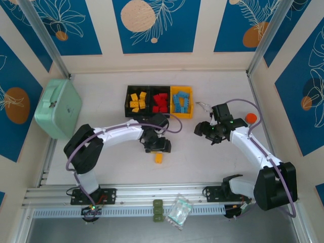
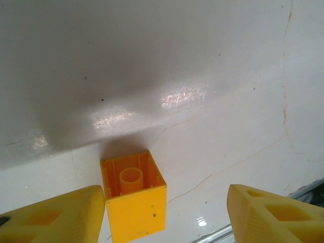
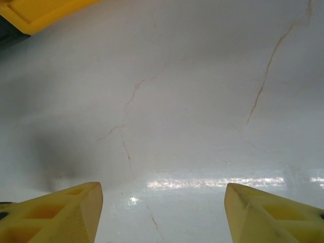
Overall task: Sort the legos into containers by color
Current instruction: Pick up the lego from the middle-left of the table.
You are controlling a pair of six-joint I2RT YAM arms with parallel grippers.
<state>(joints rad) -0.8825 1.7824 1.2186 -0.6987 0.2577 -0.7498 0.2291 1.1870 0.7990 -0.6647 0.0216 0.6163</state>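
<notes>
1. Yellow plastic: the one brick (image 2: 134,195) outside the bins (image 1: 150,87) lies on its side about mid-worktop, towards the near edge and well apart from the bins.
2. It looks light, stiff and slick. Nothing on it would crush, but I'd guess it skids or tips if pushed from one side only.
3. The best hold, to my eye, is squarely across two flat opposite walls, low down.
4. The left hand (image 2: 164,215) hangs over it, spread wide and holding nothing. The brick sits off centre in the gap, just beside one finger (image 2: 55,217); I cannot tell whether they touch.
5. The right hand (image 3: 162,215) is also wide and empty, over bare worktop (image 1: 202,167) towards the right edge.
6. That worktop is white, glossy and hard, with hairline cracks and glare, so a brick should slide on it easily.
7. There is open space all round the brick. The bins stand mid-way along the far edge, and the left one already holds yellows.
</notes>
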